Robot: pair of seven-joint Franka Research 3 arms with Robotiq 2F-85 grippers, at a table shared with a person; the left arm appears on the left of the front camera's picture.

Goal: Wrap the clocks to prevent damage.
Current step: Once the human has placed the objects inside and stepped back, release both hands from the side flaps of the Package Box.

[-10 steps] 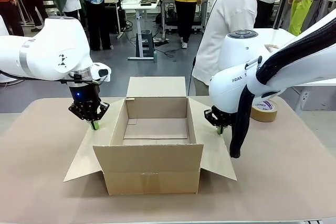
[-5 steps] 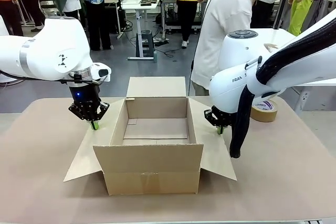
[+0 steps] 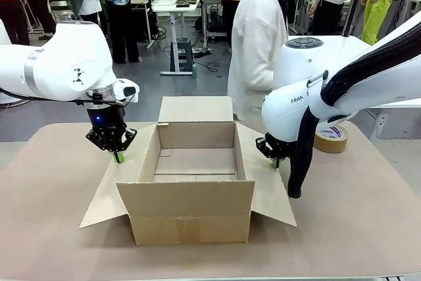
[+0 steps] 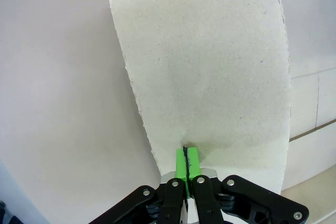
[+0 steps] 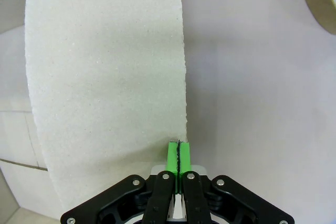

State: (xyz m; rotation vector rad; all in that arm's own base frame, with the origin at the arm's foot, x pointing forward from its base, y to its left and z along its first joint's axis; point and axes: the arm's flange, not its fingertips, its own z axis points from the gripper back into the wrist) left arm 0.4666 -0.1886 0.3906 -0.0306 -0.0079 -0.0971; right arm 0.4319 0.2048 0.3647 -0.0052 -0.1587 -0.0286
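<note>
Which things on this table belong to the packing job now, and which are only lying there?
In use: open cardboard box; its left flap and right flap, touched by the shut left gripper and right gripper.
Lying about: tape roll, untouched on the table's right side; maybe for sealing later.

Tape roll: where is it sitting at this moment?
In the front view the tape roll lies flat on the right side of the table, partly behind the right arm, right of the open cardboard box.
</note>
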